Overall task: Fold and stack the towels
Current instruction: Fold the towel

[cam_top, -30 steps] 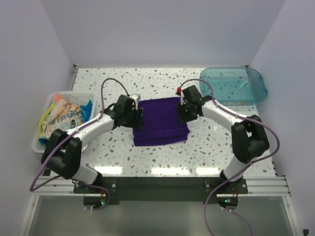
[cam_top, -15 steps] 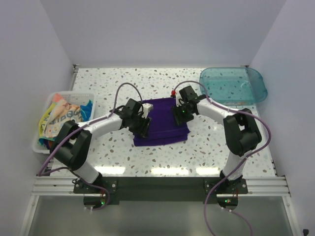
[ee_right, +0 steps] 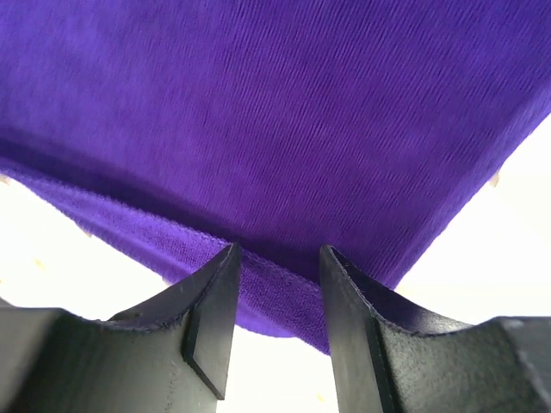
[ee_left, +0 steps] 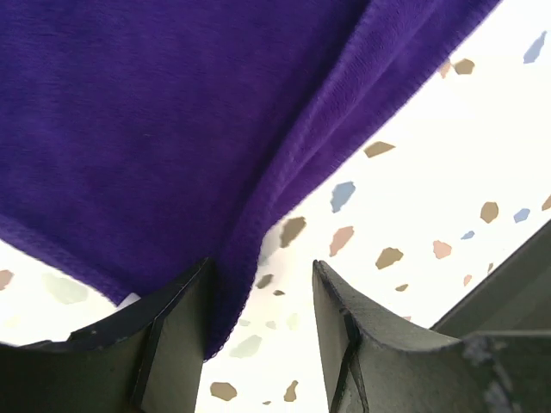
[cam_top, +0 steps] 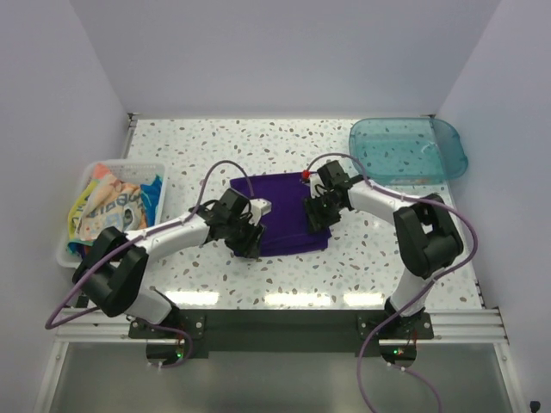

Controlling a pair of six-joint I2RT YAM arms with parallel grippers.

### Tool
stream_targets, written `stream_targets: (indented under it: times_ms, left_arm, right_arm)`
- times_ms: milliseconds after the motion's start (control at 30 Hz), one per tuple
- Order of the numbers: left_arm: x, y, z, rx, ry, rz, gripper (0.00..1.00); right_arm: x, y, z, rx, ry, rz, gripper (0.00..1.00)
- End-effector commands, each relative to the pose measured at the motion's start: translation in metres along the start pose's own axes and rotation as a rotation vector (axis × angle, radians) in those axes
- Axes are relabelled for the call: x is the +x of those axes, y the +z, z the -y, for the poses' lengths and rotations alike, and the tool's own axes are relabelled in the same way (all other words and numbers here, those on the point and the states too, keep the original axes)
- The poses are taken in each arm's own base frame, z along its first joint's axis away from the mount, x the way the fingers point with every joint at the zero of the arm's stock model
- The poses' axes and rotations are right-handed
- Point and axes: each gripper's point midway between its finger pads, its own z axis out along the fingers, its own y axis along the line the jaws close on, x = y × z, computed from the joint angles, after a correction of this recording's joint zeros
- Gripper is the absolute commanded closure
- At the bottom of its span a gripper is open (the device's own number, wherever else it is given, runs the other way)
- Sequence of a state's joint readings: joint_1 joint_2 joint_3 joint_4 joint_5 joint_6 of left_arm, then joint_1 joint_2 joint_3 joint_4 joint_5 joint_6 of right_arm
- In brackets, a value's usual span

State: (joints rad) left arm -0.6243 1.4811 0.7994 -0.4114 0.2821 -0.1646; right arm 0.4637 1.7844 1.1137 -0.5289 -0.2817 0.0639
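Purple towel lies at bench centre. Left fingers apart, near-left hem in gap, against one finger. Right fingers apart, right hem across gap. Other towels in basket, bench left edge.

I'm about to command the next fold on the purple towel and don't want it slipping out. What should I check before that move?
1. Purple towel lies mid-table, between both tools: ok.
2. Left tool has cloth well between its fingers: not ok. The hem only runs along one finger, and mostly bare table shows in the gap.
3. Right tool has cloth between its fingers: ok. The hem crosses the whole gap.
4. Right tool actually pinching the cloth: cannot tell.
5. Blue tray and white basket apart from the towel: ok.
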Motion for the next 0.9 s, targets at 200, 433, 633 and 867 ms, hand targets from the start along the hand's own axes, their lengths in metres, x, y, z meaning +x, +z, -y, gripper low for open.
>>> stream_targets:
  times_ms: [200, 433, 633, 867]
  left_arm:
    - [0.003, -0.01, 0.015, 0.008, -0.059, 0.024, 0.46]
    - [0.008, -0.018, 0.001, -0.109, -0.215, 0.043, 0.45]
    - [0.001, -0.038, -0.015, -0.242, -0.419, 0.157, 0.44]
    - [0.013, -0.036, -0.032, -0.322, -0.589, 0.245, 0.48]
  right_arm:
    - [0.026, -0.032, -0.03, -0.106, 0.03, 0.036, 0.58]
    - [0.062, -0.029, -0.036, -0.124, 0.144, -0.024, 0.58]
    - [0.063, -0.051, -0.026, -0.028, 0.191, 0.082, 0.57]
    - [0.042, -0.07, 0.002, 0.123, 0.363, 0.266, 0.53]
